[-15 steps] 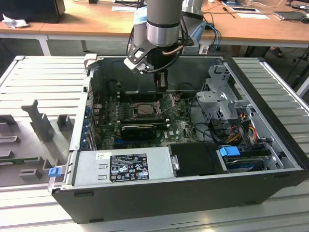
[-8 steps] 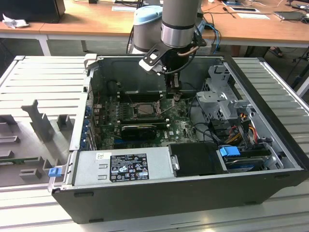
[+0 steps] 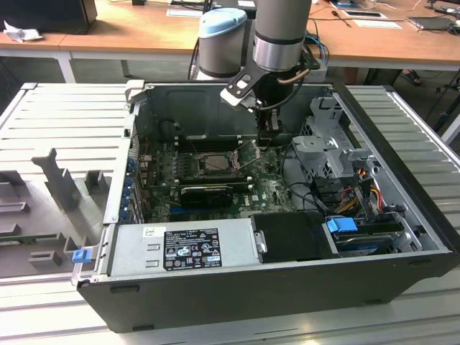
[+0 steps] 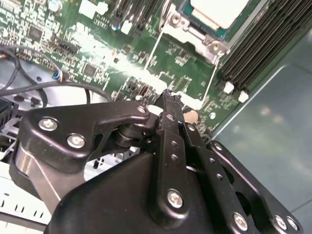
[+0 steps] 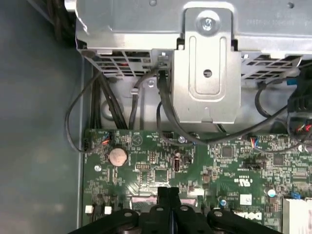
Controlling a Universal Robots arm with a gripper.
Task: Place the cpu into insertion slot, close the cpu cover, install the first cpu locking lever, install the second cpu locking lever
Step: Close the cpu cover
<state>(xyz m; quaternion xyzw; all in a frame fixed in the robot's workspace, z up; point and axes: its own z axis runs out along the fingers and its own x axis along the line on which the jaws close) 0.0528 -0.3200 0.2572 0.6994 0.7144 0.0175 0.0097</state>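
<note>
We see the gripper [image 3: 267,145] with its fingers [image 5: 163,197] pressed together on nothing, hanging over the green motherboard [image 5: 146,161] just beside the socket [image 3: 185,167]. The chip [image 4: 220,10] lies in that socket, partly cut off at the picture's edge in the second wrist view.

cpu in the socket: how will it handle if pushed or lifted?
Probably stiff and light: the cpu looks like a thin flat plate. Its pale top looks smooth, so it is likely slippery to grip. It lies inside the insertion slot, so a sideways push would probably jam it against the frame rather than slide it.
</note>
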